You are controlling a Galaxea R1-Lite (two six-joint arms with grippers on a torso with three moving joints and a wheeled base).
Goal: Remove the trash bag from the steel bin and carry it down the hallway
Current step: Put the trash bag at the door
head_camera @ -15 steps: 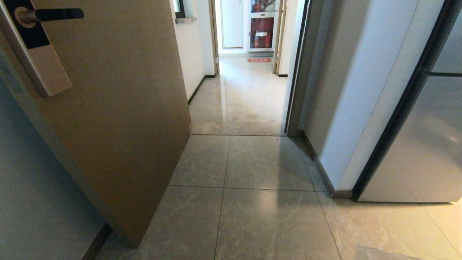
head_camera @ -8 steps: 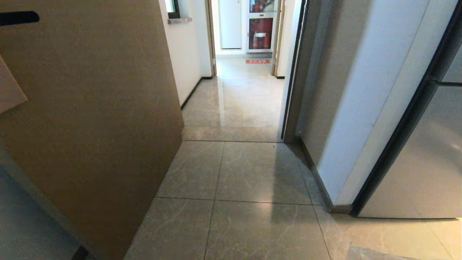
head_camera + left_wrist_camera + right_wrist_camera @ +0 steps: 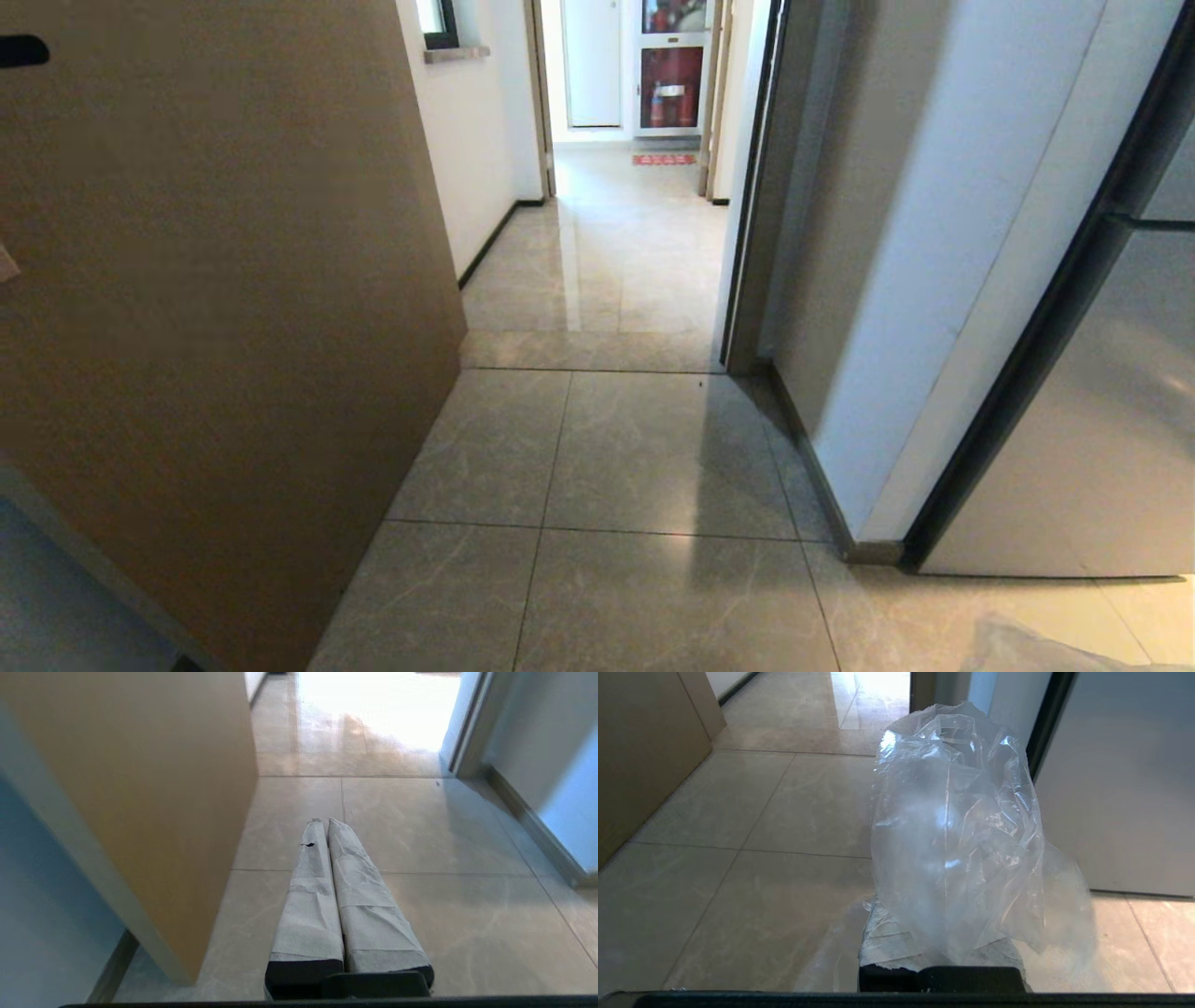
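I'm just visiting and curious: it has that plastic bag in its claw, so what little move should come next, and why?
Probably roll straight ahead through the open doorway. The right gripper is shut on the trash bag, the hallway lies ahead, and the gap between the wooden door and the wall corner is narrow, so it should stay centred.

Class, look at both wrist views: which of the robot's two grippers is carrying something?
The right gripper: the trash bag, clear and crinkly, bunches up over its fingers. The left gripper is shut on nothing, bare above the floor tiles.
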